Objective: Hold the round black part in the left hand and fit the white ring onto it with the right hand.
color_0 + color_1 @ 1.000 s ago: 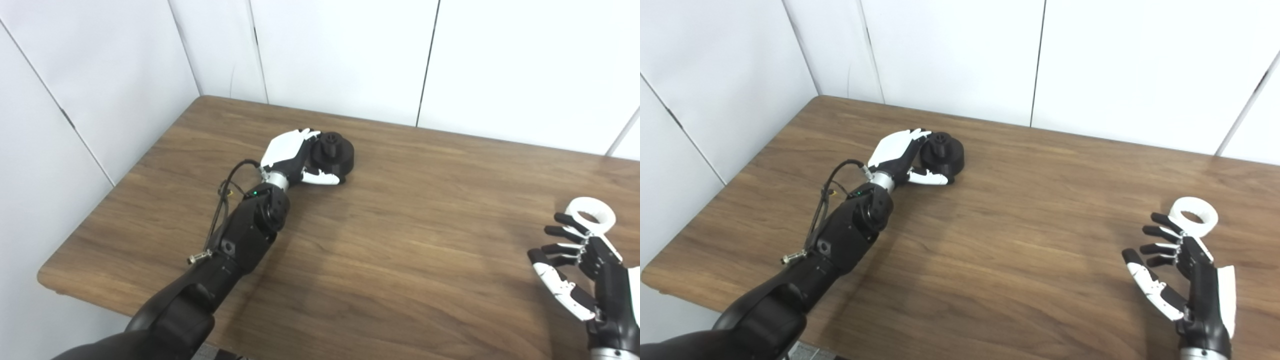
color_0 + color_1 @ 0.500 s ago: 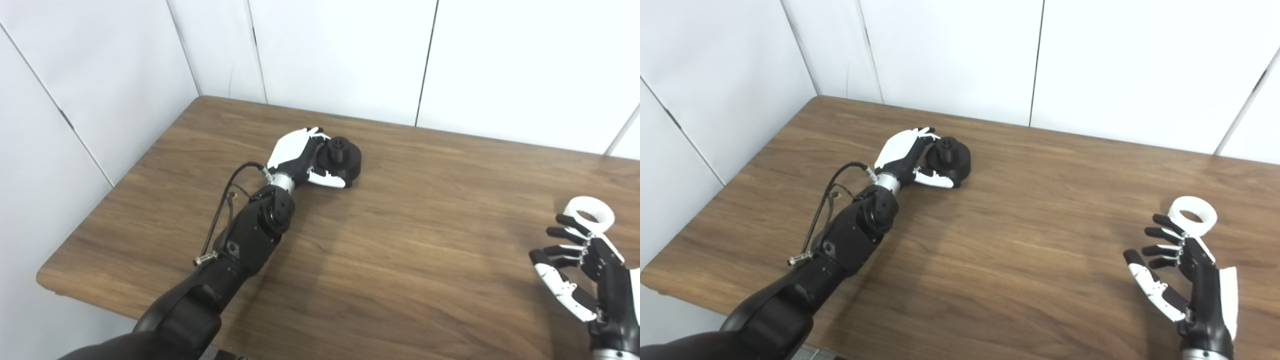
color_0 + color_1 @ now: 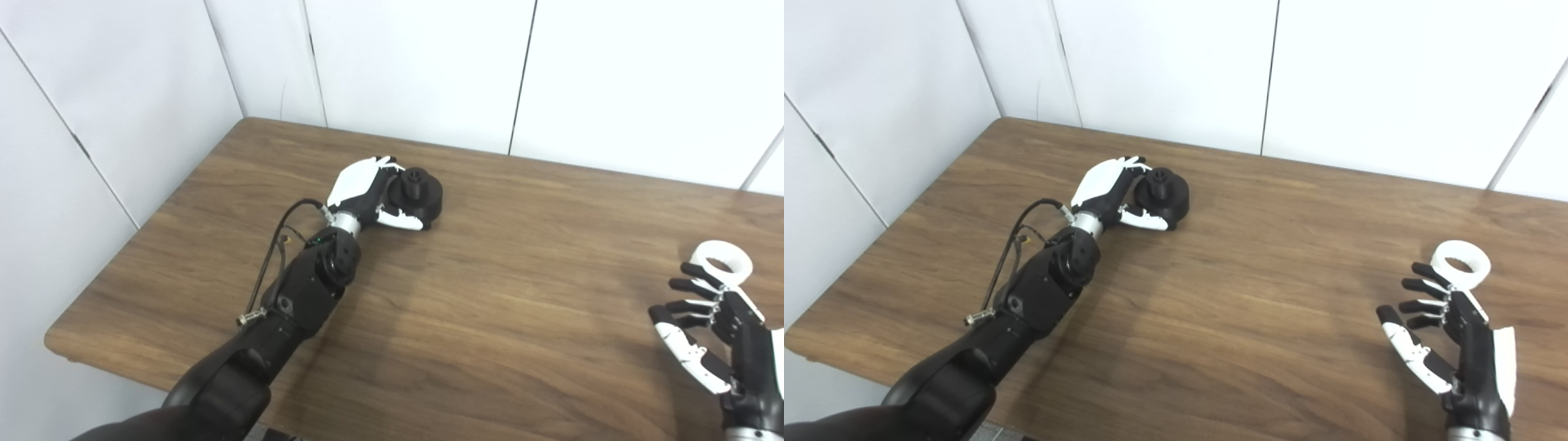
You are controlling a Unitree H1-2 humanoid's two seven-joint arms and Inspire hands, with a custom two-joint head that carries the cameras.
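The round black part (image 3: 421, 191), a squat disc with a knob on top, rests on the wooden table (image 3: 490, 318) at the back left. My left hand (image 3: 361, 190) wraps its left side: the thumb lies along the front and the fingers curl behind, partly hidden. It is shut on the part. The white ring (image 3: 726, 260) lies flat near the table's right side. My right hand (image 3: 716, 331) hovers just in front of the ring, palm turned left and fingers spread. It is partly shut, with its fingertips close to the ring's near rim and nothing in its grasp.
White wall panels (image 3: 416, 67) stand behind and to the left of the table. A loose cable (image 3: 275, 245) loops off my left forearm. The table's front left edge (image 3: 92, 361) is close to my left elbow.
Over the last second my left hand and the black part shifted a little to the right together, then stayed still. The right hand has barely moved.
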